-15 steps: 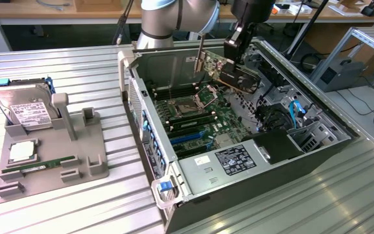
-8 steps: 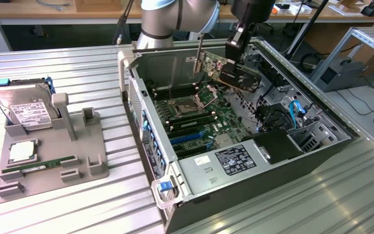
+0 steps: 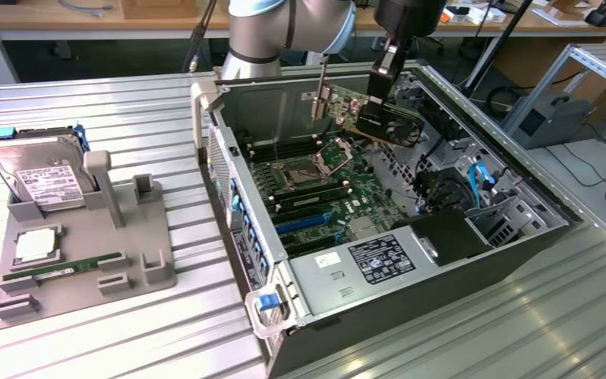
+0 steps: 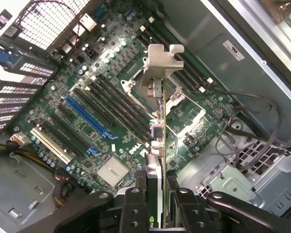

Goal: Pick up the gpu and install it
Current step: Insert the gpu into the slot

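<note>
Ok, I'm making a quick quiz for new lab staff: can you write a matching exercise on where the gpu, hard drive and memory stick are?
1 gpu
2 hard drive
3 memory stick

A standing low in the grey holder
B clamped in the gripper above the open case
C standing tall in the grey holder

Pairs: 1-B, 2-C, 3-A

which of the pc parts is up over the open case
The thin green gpu card with the silvery bracket: the gripper holds it there, while the silver hard drive and slim green memory stick sit in the grey holder.
</note>
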